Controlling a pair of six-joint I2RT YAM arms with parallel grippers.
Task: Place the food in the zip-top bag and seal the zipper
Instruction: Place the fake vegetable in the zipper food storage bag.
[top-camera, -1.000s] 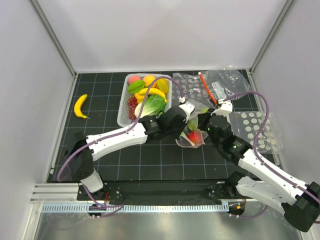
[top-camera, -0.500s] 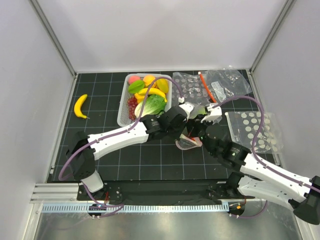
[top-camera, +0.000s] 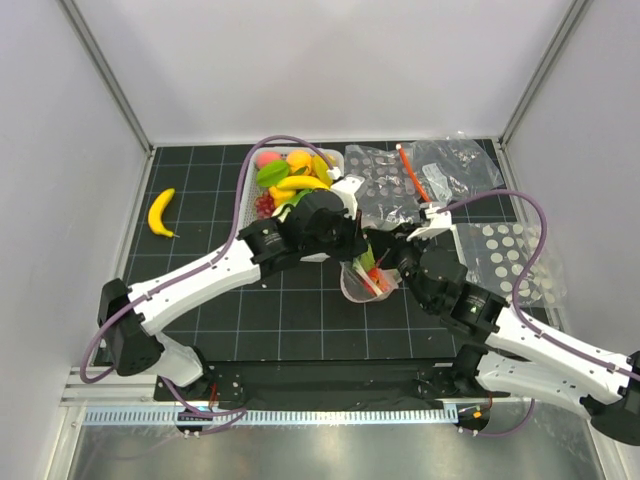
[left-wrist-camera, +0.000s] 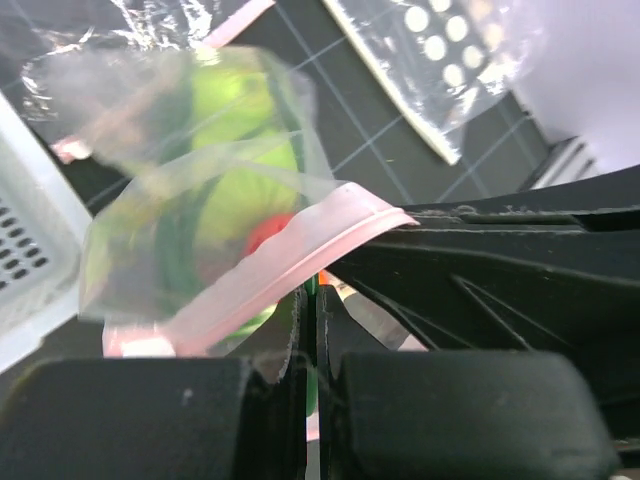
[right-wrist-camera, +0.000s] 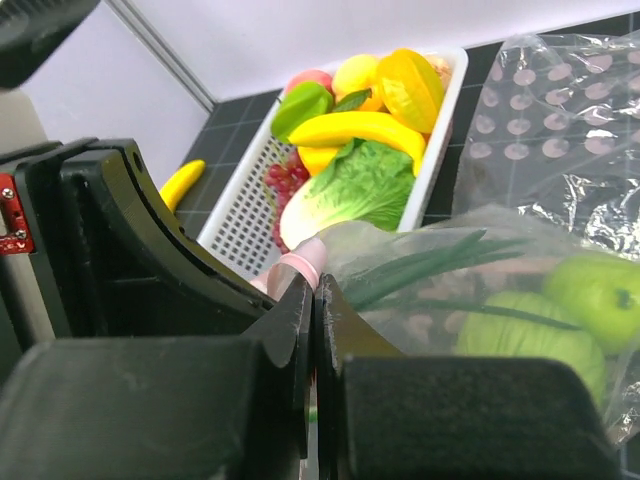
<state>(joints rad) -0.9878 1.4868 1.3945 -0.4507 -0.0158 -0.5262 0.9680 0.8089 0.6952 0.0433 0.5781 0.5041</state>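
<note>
A black gridded surface (top-camera: 200, 300) sits inside white walls. Just beyond the arm bases, at its middle, the bag (top-camera: 362, 272) hangs lifted between the two hands. The left hand (left-wrist-camera: 308, 300) and right hand (right-wrist-camera: 312, 285) each have their fingers pinched shut on the bag at the pale pink zipper (left-wrist-camera: 290, 270), and the mouth gapes toward six o'clock. The bag holds only green pieces (right-wrist-camera: 590, 290) and a red piece (left-wrist-camera: 262, 232). The main risk looks to be spillage: with the mouth open and seemingly tipped low, those pieces could slide out. The thin film could also slip from either narrow pinch. Pressing the zipper closed now would shut most of the food in. At eleven o'clock from the bag, partly under the left arm, the basket (right-wrist-camera: 240, 215) holds lettuce (right-wrist-camera: 350, 190), bananas (right-wrist-camera: 350, 128), grapes (right-wrist-camera: 285, 175), a peach (top-camera: 268, 158) and an orange (top-camera: 298, 158). A loose banana (top-camera: 161, 212) lies at ten o'clock, well apart. A dotted sheet (top-camera: 510, 260) lies at three o'clock, and a spare bag (top-camera: 440, 160) at one.
</note>
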